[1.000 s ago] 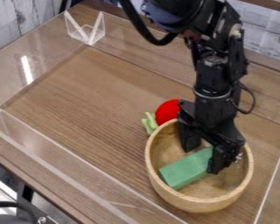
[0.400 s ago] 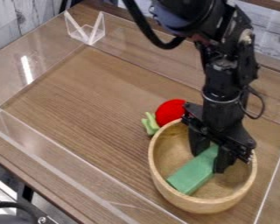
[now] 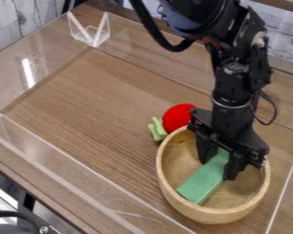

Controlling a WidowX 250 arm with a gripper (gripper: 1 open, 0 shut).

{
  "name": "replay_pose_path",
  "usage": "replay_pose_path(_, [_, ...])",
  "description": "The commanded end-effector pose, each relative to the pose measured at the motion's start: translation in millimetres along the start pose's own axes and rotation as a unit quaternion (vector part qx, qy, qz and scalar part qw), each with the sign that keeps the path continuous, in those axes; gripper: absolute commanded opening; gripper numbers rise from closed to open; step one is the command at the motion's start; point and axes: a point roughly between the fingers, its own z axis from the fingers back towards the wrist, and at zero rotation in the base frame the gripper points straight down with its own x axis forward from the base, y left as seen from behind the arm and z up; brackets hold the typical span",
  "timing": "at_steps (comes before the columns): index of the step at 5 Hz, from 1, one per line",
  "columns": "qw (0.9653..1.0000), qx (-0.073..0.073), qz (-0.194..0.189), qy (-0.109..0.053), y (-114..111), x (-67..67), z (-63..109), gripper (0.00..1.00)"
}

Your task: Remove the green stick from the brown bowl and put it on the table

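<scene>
The green stick [image 3: 207, 181] is a flat mint-green block lying slanted inside the brown bowl [image 3: 171, 184], a round light wooden bowl at the front right of the table [image 3: 88, 101]. My gripper [image 3: 227, 158] reaches down into the bowl from above and is shut on the upper end of the green stick. The stick's lower end still rests on the bowl's floor.
A red round object with a green stem [image 3: 172, 117] lies just behind the bowl's rim on the left. Low clear acrylic walls [image 3: 27, 69] border the tabletop. A clear folded stand [image 3: 89, 29] sits at the back left corner.
The gripper stayed down in the bowl at the green stick's upper end. The stick has shifted right and turned steeper in the bowl.
</scene>
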Motion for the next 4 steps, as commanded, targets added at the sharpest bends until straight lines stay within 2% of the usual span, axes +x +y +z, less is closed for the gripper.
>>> replay_pose_path(1, [0.9995,-0.001,0.002,-0.031,2.4,5.7,15.4,0.00])
replay_pose_path(3, [0.9994,0.002,0.012,-0.032,15.6,-0.8,13.9,0.00])
replay_pose_path(4, [0.9994,0.003,-0.005,-0.033,23.1,3.8,14.5,0.00])
